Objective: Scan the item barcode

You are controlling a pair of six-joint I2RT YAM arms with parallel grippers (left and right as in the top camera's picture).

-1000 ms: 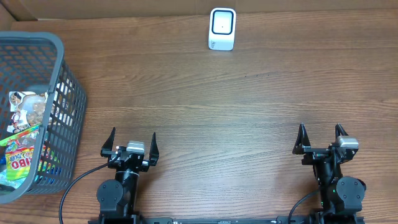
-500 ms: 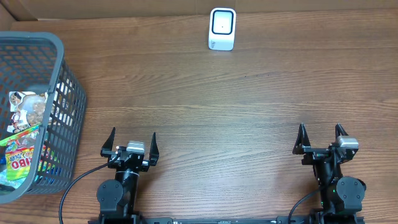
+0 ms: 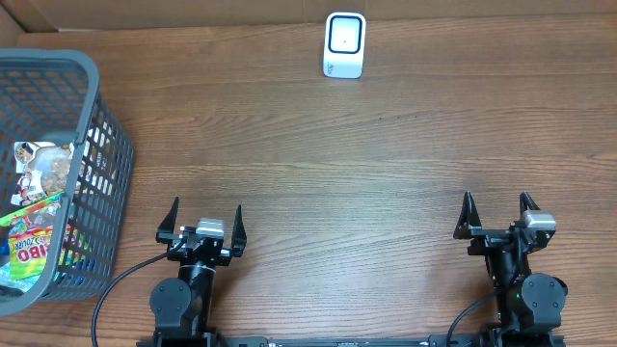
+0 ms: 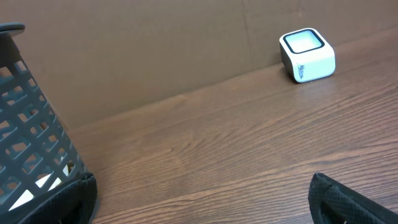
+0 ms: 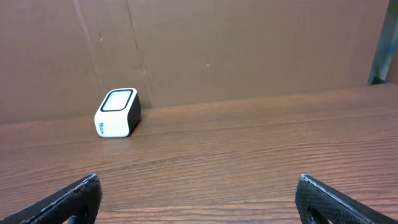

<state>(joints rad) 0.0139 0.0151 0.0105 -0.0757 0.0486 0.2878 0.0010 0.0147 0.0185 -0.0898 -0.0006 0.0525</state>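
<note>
Your left gripper (image 3: 205,207): jaws stood spread wide and held nothing, raised over the near edge of the table (image 3: 337,164). Your right gripper (image 3: 496,198): likewise spread and empty, well apart from the left. Scanner (image 3: 344,44): white, sat at the far edge. Basket (image 3: 104,173): grey mesh, stood at your left. Snack packets (image 3: 34,241), the items to scan: lay inside the basket, touched by neither gripper.

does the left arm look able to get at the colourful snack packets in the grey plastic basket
Probably yes: the left gripper is open, the grey plastic basket beside it is open-topped, and the colourful snack packets lie uncovered.
</note>
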